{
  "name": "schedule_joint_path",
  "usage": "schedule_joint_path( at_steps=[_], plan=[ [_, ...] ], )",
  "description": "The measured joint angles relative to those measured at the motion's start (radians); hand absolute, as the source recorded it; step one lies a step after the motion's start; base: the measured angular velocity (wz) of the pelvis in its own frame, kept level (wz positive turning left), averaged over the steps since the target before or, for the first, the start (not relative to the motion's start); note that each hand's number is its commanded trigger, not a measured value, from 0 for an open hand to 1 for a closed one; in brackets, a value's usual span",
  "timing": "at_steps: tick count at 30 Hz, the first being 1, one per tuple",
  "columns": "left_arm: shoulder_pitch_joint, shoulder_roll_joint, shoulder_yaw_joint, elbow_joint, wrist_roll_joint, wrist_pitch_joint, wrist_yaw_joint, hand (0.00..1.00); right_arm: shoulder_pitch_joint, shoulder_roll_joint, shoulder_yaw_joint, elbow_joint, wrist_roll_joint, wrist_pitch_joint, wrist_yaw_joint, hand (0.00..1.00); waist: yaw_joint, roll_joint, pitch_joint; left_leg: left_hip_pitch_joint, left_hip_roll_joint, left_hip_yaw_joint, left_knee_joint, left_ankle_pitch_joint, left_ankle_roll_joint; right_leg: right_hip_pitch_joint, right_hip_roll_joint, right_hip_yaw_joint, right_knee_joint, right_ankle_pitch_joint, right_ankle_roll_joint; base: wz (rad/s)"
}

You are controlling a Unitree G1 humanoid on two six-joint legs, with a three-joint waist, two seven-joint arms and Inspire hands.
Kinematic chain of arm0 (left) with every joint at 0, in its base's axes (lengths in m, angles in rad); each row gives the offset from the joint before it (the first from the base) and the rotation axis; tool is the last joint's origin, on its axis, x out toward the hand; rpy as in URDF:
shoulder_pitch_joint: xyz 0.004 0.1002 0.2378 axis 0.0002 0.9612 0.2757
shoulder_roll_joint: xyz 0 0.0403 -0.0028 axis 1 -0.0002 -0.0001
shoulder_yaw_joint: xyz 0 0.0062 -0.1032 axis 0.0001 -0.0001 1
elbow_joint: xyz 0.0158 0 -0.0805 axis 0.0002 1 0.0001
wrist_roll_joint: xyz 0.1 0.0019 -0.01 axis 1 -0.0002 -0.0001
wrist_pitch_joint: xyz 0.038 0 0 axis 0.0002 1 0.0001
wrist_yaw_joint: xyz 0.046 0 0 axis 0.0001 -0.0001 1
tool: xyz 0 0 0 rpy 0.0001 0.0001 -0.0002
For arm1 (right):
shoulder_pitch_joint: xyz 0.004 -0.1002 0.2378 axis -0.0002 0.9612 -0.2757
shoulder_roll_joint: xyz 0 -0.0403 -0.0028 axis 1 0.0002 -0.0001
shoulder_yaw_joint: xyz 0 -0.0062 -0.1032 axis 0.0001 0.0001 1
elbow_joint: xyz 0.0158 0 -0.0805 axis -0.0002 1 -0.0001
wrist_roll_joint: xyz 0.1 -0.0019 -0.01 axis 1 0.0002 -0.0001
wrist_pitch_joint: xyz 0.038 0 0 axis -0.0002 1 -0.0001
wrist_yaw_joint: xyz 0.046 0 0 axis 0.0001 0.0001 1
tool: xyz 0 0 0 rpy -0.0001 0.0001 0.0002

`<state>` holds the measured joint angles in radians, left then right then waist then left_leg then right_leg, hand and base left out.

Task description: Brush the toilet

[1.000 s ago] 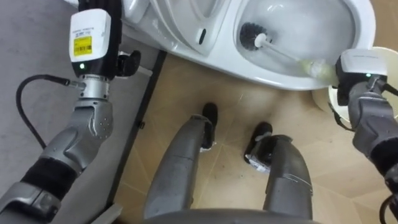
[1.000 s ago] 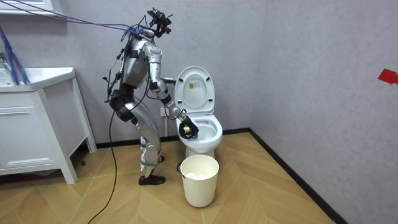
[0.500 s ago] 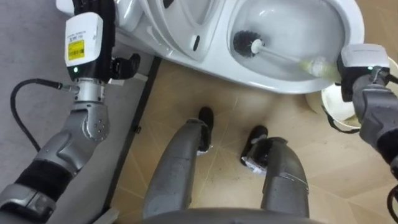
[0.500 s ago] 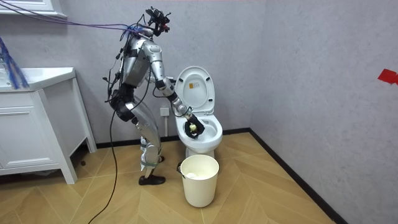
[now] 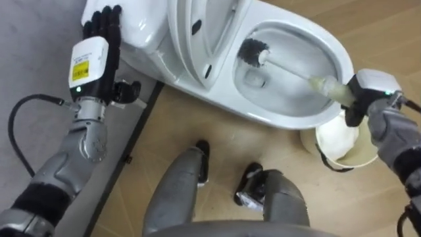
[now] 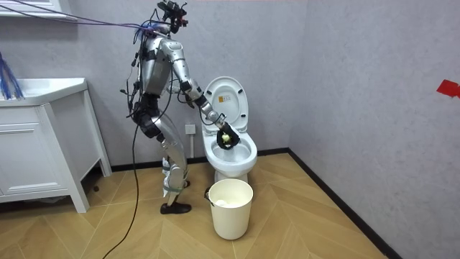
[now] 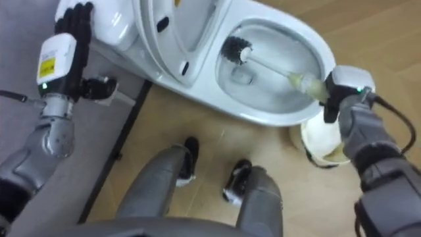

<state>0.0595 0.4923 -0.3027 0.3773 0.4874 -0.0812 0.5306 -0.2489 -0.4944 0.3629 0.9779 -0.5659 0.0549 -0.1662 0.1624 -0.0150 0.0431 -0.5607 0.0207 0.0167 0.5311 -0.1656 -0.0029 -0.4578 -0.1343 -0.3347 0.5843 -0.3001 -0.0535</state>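
Observation:
A white toilet (image 5: 283,115) stands before me with its seat and lid (image 5: 200,33) raised. The brush's black head (image 5: 253,51) lies against the back wall of the bowl, by the hinge end. Its white handle (image 5: 289,69) slants across the bowl to my right hand (image 5: 365,92), which is shut on the yellowish grip over the bowl's front rim. My left hand (image 5: 99,29) rests with straight fingers against the tank (image 5: 141,26). In the room view I stand at the toilet's (image 6: 231,155) left side, with the right hand (image 6: 226,137) over the bowl.
A white bucket (image 5: 339,141) stands on the wooden floor right in front of the toilet, under my right forearm. A white vanity cabinet (image 6: 43,144) is at the room view's left. Grey walls close in behind and to the side of the toilet.
I have straightened up, so the eye views now take in more of the toilet. My right hand has risen a little over the bowl with the brush still in it.

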Motion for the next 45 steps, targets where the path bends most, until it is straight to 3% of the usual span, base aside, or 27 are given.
schedule_joint_path(
  at_steps=[3, 4, 6, 10, 12, 21, 25, 29, 35, 39, 43, 44, 45],
  plan=[
    [0.118, -0.048, 0.040, 0.000, 0.003, 0.022, -0.026, 0.00, 0.128, 0.031, -0.072, -0.011, 0.034, -0.012, -0.005, 1.00, -0.020, -0.002, -0.0192, 0.107, -0.003, 0.004, -0.061, 0.000, 0.001, 0.123, 0.014, -0.011, -0.088, 0.009, 0.016, 0.13],
    [0.142, -0.053, 0.046, 0.000, 0.004, 0.024, -0.033, 0.00, 0.149, 0.035, -0.073, -0.013, 0.049, -0.013, -0.005, 1.00, -0.019, -0.003, -0.0203, 0.130, -0.002, 0.006, -0.072, -0.001, 0.001, 0.148, 0.016, -0.011, -0.106, 0.012, 0.020, 0.00],
    [0.224, -0.072, 0.079, -0.004, 0.006, 0.034, -0.046, 0.00, 0.232, 0.057, -0.089, -0.031, 0.061, -0.010, -0.005, 1.00, -0.020, -0.013, -0.0317, 0.206, -0.004, 0.012, -0.116, -0.001, 0.000, 0.224, 0.025, -0.009, -0.164, 0.018, 0.028, -0.04],
    [0.281, -0.134, 0.141, -0.005, 0.004, 0.035, -0.057, 0.00, 0.313, 0.094, -0.125, -0.035, 0.056, -0.013, -0.005, 1.00, -0.022, -0.014, -0.0329, 0.313, -0.008, 0.009, -0.167, -0.001, 0.000, 0.340, 0.031, -0.023, -0.234, 0.026, 0.035, 0.04],
    [0.322, -0.165, 0.174, -0.006, 0.005, 0.030, -0.063, 0.00, 0.364, 0.128, -0.159, -0.036, 0.050, -0.016, -0.005, 1.00, -0.024, -0.015, -0.0393, 0.366, -0.015, 0.006, -0.188, -0.002, 0.000, 0.397, 0.034, -0.023, -0.267, 0.024, 0.041, 0.07],
    [0.470, -0.262, 0.254, 0.014, 0.003, 0.030, -0.065, 0.00, 0.479, 0.219, -0.192, -0.019, 0.058, -0.032, -0.015, 1.00, -0.019, -0.034, -0.0420, 0.479, -0.019, 0.003, -0.234, -0.003, -0.003, 0.531, 0.051, -0.028, -0.358, 0.028, 0.046, 0.01],
    [0.475, -0.272, 0.274, 0.078, -0.019, 0.032, -0.073, 0.00, 0.485, 0.227, -0.212, -0.001, 0.100, -0.032, -0.012, 1.00, -0.023, -0.032, -0.0419, 0.494, -0.016, -0.001, -0.231, -0.009, -0.011, 0.556, 0.059, -0.025, -0.367, 0.030, 0.043, 0.06],
    [0.429, -0.297, 0.324, 0.283, -0.061, 0.041, -0.082, 0.00, 0.489, 0.256, -0.282, 0.022, 0.192, -0.033, -0.045, 1.00, -0.024, -0.024, -0.0400, 0.540, -0.013, 0.005, -0.248, -0.018, -0.024, 0.592, 0.066, 0.002, -0.389, 0.028, 0.041, -0.13],
    [0.424, -0.325, 0.389, 0.447, -0.248, 0.088, -0.140, 0.00, 0.520, 0.296, -0.428, -0.010, 0.287, -0.041, -0.153, 1.00, -0.094, -0.016, -0.0365, 0.606, -0.010, 0.058, -0.294, -0.019, -0.025, 0.612, 0.068, 0.075, -0.397, 0.029, 0.042, -0.28],
    [0.391, -0.327, 0.409, 0.488, -0.257, 0.097, -0.176, 0.00, 0.534, 0.297, -0.486, 0.006, 0.302, -0.057, -0.238, 1.00, -0.137, -0.010, -0.0359, 0.642, -0.007, 0.095, -0.317, -0.019, -0.025, 0.614, 0.078, 0.142, -0.399, 0.031, 0.044, -0.38],
    [0.338, -0.334, 0.420, 0.515, -0.254, 0.098, -0.198, 0.00, 0.549, 0.304, -0.516, 0.034, 0.323, -0.061, -0.289, 1.00, -0.169, -0.004, -0.0410, 0.674, -0.003, 0.133, -0.344, -0.019, -0.025, 0.613, 0.079, 0.180, -0.397, 0.034, 0.046, -0.35],
    [0.330, -0.335, 0.420, 0.518, -0.248, 0.099, -0.203, 0.00, 0.554, 0.311, -0.526, 0.035, 0.323, -0.060, -0.302, 0.78, -0.182, -0.003, -0.0418, 0.679, -0.001, 0.147, -0.345, -0.019, -0.025, 0.612, 0.081, 0.194, -0.398, 0.035, 0.046, -0.39],
    [0.323, -0.335, 0.422, 0.521, -0.244, 0.100, -0.209, 0.00, 0.556, 0.316, -0.537, 0.035, 0.323, -0.060, -0.306, 0.00, -0.189, -0.001, -0.0420, 0.679, -0.001, 0.149, -0.346, -0.019, -0.025, 0.610, 0.081, 0.197, -0.398, 0.036, 0.046, -0.30]
  ],
)
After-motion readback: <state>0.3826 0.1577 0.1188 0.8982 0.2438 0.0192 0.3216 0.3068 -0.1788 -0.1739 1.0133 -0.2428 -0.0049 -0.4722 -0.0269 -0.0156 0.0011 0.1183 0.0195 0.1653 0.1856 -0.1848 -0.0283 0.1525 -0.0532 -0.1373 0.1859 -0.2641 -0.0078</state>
